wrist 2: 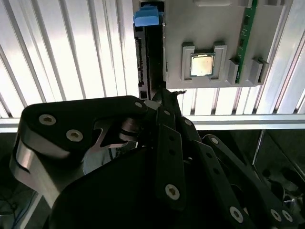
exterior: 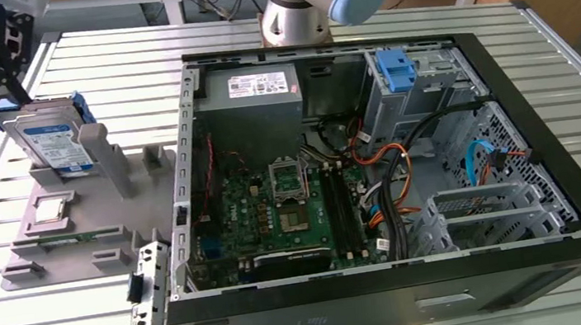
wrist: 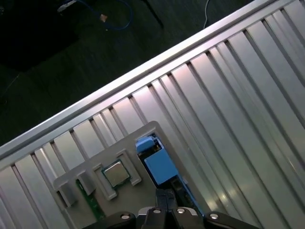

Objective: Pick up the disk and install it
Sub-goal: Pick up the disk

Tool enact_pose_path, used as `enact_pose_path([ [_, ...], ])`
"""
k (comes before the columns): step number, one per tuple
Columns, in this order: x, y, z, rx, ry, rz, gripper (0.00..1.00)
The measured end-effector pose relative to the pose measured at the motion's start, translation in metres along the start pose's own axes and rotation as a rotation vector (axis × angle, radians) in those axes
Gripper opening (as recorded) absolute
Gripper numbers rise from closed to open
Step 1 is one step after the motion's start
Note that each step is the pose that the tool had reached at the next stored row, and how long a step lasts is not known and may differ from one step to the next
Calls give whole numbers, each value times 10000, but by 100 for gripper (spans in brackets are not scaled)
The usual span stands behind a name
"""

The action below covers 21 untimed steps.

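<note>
- The gripper (exterior: 7,93) hangs at the far end of the exterior view's left, just above the disk (exterior: 50,146).
- The disk stands upright in a grey fixture (exterior: 78,238) on the slatted table (exterior: 579,77).
- A small square chip (exterior: 49,210) lies on the fixture, nearer than the disk.
- An open computer case (exterior: 394,283) lies to the exterior view's right of the fixture, with a bare blue bracket (exterior: 398,70) at its far side.

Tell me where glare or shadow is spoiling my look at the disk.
Second wrist view: the table slats glare white, the gripper is a dark mass, and the disk shows edge-on in shadow. First wrist view: milder sheen on the slats, dark floor beyond. Exterior view: white glare on the slats, the disk plainly lit.
</note>
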State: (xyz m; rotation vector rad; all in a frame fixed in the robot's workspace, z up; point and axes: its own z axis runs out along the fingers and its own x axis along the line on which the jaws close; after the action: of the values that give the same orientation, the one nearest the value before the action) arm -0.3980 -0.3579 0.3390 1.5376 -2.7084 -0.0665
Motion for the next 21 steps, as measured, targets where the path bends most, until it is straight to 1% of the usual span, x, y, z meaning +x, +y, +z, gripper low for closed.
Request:
enact_pose_path([
  [3,0,0,1,-6,9,-444,10],
  [9,0,0,1,-33,4,-1275,10],
  [21,0,-1,7,-92,-49,-2705,10],
])
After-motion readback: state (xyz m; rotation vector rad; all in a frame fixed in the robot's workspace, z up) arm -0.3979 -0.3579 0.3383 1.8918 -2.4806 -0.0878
